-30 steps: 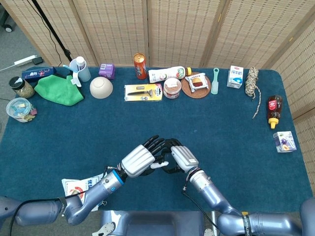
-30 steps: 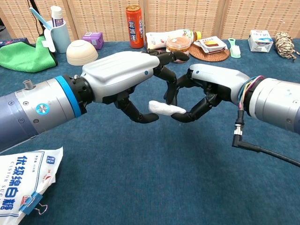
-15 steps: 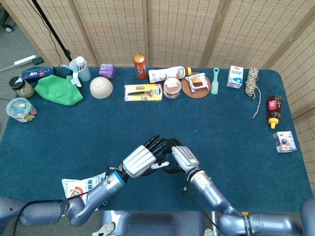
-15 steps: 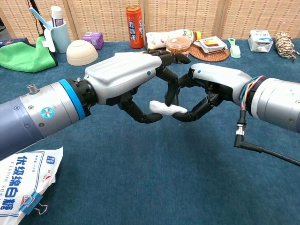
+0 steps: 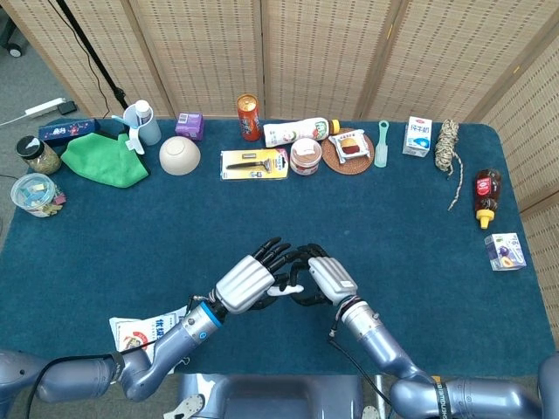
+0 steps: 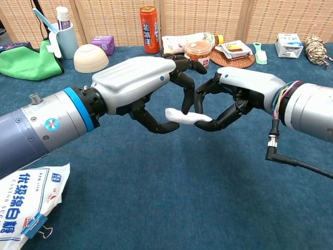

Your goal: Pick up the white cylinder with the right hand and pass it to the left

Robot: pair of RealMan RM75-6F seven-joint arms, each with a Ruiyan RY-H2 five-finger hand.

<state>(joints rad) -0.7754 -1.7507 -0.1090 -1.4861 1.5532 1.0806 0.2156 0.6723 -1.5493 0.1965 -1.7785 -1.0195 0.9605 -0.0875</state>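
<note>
The white cylinder (image 6: 187,117) hangs level above the blue table, bridging my two hands. My left hand (image 6: 138,83) curls its dark fingers around the cylinder's left end, with the thumb beneath it. My right hand (image 6: 250,89) pinches the right end between its thumb and fingers. In the head view the cylinder (image 5: 284,289) shows as a small white sliver between the left hand (image 5: 246,285) and the right hand (image 5: 330,278), near the table's front middle. Little of the cylinder is hidden by fingers.
A clipped sugar bag (image 6: 26,200) lies at the front left under my left forearm. Along the far edge stand an orange can (image 5: 249,117), a bowl (image 5: 179,155), a green cloth (image 5: 105,157), a milk carton (image 5: 418,135) and several other items. A cable (image 6: 296,161) hangs from my right wrist.
The right hand has shifted slightly to the right. Both hands stay in contact with the cylinder.
</note>
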